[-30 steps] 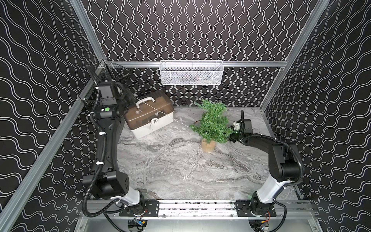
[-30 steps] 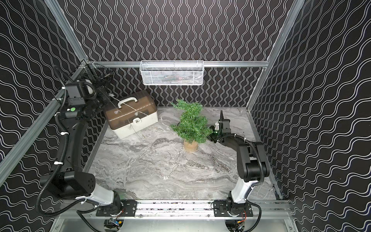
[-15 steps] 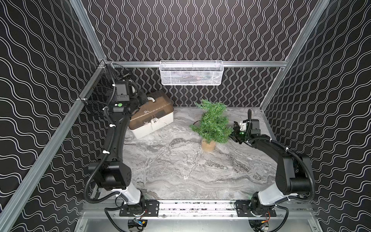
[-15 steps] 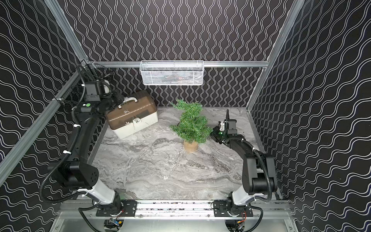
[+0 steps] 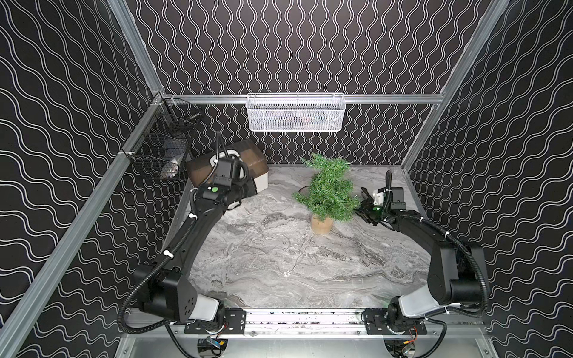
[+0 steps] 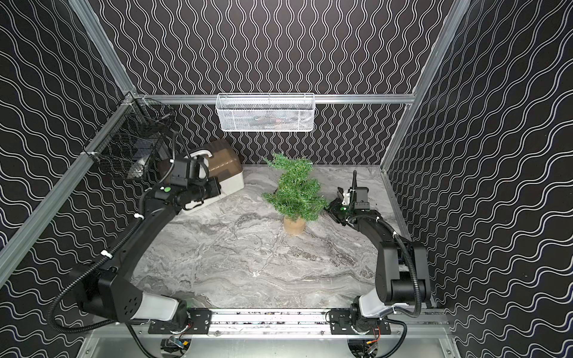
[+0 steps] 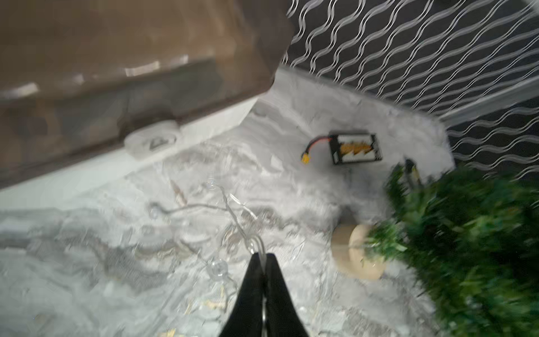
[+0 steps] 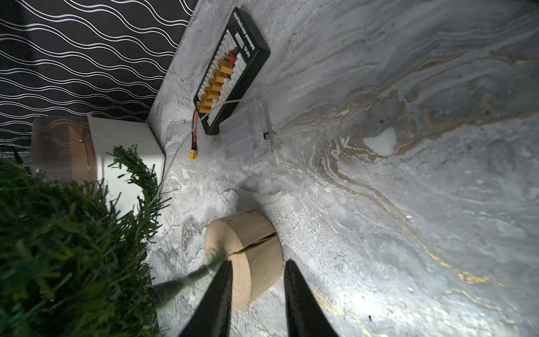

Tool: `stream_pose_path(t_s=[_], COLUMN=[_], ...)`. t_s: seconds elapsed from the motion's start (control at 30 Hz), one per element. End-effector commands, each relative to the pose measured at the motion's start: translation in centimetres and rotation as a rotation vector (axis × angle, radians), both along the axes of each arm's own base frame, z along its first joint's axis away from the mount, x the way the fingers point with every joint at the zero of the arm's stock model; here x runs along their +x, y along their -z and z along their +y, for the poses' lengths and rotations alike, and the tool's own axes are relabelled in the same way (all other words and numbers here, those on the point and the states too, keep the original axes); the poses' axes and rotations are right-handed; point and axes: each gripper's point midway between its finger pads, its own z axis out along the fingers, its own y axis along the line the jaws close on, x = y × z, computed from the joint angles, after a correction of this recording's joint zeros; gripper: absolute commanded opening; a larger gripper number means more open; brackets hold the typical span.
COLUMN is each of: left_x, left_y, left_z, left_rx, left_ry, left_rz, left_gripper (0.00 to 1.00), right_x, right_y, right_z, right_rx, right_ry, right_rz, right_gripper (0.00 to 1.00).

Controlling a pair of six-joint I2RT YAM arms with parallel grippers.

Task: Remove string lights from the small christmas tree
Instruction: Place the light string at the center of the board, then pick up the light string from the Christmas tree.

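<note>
My left gripper point(image 7: 262, 258) has its black fingers nipped together on the thin, silvery string lights point(image 7: 233, 205), which trail across the marbled table point(image 7: 87, 277). I see the right gripper point(image 8: 258, 264) with fingers apart, empty, close to the bushy tree point(image 5: 328, 192) and its round wooden base point(image 8: 248, 239).

On table point(image 5: 341, 279): small christmas tree point(image 5: 328, 192) standing; string lights point(image 5: 285, 273) trailing across surface; right gripper point(image 5: 361, 209) beside foliage.
</note>
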Motion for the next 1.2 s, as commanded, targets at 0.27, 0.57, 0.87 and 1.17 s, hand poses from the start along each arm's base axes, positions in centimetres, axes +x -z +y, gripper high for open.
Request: stream_pose_path(t_s=[0.27, 0.57, 0.87, 1.17], left_x=[-1.7, 0.1, 2.8, 4.0], left_y=[3.5, 5.3, 8.3, 7.5], left_z=[-7.4, -12.9, -14.8, -15.4], left_rx=[-0.120, 0.009, -0.019, 0.005], left_ry=[0.421, 0.618, 0.639, 0.651], left_rz=[-0.294, -0.504, -0.497, -0.496], left_gripper=[0.74, 0.72, 0.59, 0.03], right_x=[-1.7, -1.3, -1.5, -1.2], right_y=[1.2, 2.0, 1.3, 1.1], right_z=[-0.3, -0.5, -1.8, -2.1], right_rx=[0.012, 0.068, 0.066, 0.103], right_ry=[-0.035, -0.021, -0.001, 0.017], right_rz=[0.029, 0.035, 0.020, 0.012], right_gripper=[0.31, 0.31, 0.31, 0.29])
